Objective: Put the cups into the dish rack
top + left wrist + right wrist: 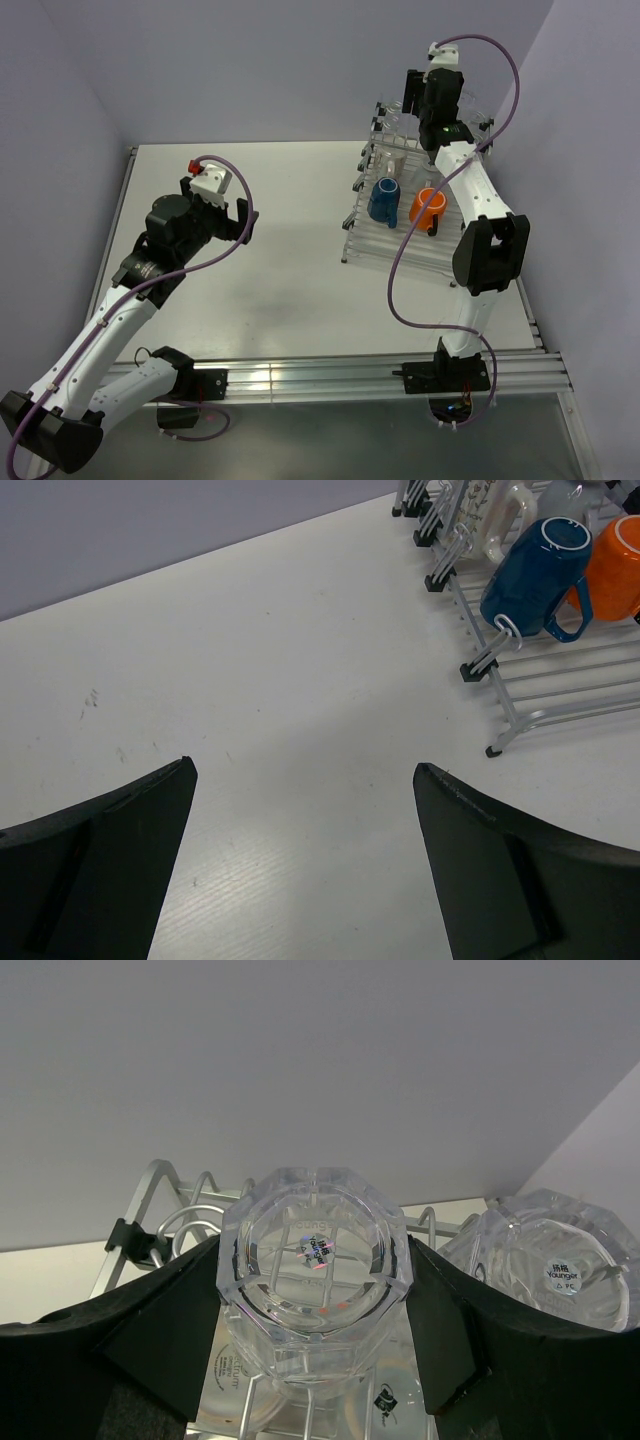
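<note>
My right gripper (315, 1250) is shut on a clear glass tumbler (316, 1290), held bottom-up between both black fingers (170, 1330) over the far end of the dish rack (150, 1185). A second clear tumbler (555, 1270) stands upside down just to its right. In the rack (400, 245) lie a blue mug (383, 198), an orange mug (428, 207) and a white mug (392, 160). My left gripper (305, 770) hangs open above bare table, left of the rack (570, 680), with nothing between its fingers. From there I see the blue mug (535, 575), orange mug (615, 565) and white mug (505, 520).
The white table (280, 290) is walled at the back and on both sides. The right arm (488, 250) reaches up along the rack's right side. A metal rail (330, 375) runs along the near edge.
</note>
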Robot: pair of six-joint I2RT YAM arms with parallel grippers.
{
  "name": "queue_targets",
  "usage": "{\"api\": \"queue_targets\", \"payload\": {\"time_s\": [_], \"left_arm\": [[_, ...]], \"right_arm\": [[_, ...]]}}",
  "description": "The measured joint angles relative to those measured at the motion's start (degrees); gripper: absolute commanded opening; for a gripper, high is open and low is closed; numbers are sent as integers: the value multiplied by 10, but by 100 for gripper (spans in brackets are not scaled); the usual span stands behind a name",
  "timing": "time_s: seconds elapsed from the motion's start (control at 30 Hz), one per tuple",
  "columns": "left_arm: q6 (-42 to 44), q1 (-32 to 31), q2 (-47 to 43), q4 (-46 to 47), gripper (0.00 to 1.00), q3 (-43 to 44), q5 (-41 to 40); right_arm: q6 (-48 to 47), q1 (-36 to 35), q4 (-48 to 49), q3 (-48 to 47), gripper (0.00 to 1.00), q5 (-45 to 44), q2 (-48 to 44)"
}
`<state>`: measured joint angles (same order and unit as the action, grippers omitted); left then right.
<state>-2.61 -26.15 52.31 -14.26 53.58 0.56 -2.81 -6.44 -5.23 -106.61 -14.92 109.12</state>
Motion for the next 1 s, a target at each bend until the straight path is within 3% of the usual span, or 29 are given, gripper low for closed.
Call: {"api": "queue_targets", "payload": {"time_s": [0.4, 1.0], "left_arm": [[0, 1, 0, 0, 99, 0, 0], [0, 1, 0, 0, 99, 0, 0]], "right_arm": [[1, 0, -1, -1, 78, 0, 0], [4, 0, 0, -4, 85, 9, 0]]}}
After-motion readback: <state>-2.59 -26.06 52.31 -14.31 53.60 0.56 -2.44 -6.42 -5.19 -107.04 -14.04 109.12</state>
